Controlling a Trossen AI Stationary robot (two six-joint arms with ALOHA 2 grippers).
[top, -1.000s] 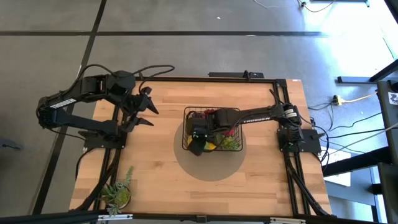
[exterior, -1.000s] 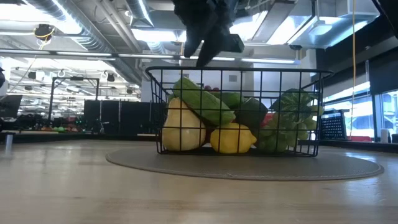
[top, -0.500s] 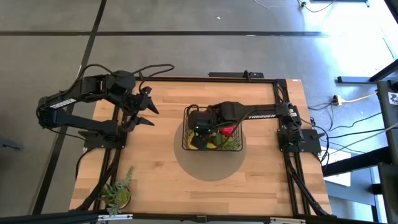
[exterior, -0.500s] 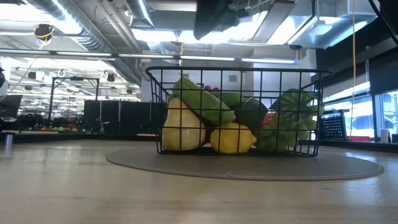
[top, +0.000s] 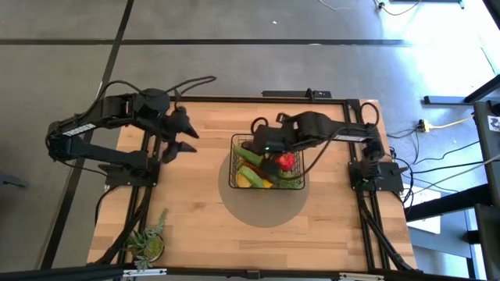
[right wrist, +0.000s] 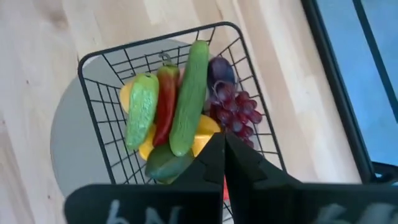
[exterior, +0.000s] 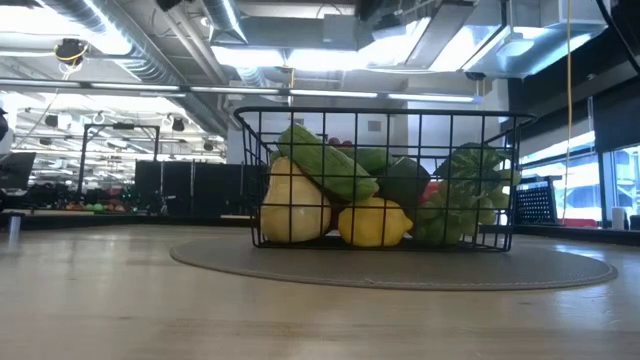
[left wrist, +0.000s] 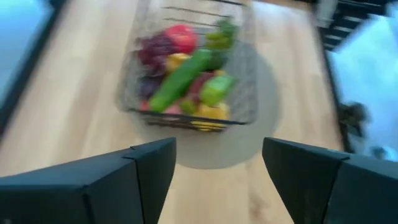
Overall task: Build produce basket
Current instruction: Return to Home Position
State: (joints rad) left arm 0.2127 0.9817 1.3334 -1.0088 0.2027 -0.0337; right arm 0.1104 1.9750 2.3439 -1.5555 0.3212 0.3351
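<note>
The black wire basket (top: pixel 237 178) stands on a round grey mat (top: pixel 262 209) in the middle of the table. It holds the produce: a long cucumber (right wrist: pixel 189 93), a shorter green piece (right wrist: pixel 142 109), purple grapes (right wrist: pixel 236 109), a lemon (exterior: pixel 375 222) and a red fruit (top: pixel 286 161). My right gripper (right wrist: pixel 224 155) hangs shut and empty above the basket's far side. My left gripper (left wrist: pixel 217 168) waits open over the table's far left, pointing toward the basket.
A small spiky green potted plant (top: pixel 148 242) stands at the table's near left corner. Bare wood lies around the mat on the near side and on the left. The black frame rails (top: pixel 367 218) run along the table's sides.
My right gripper has risen out of the basket, drawn back toward the table's far right and shut with nothing between its fingers. The produce lies in the basket as before.
</note>
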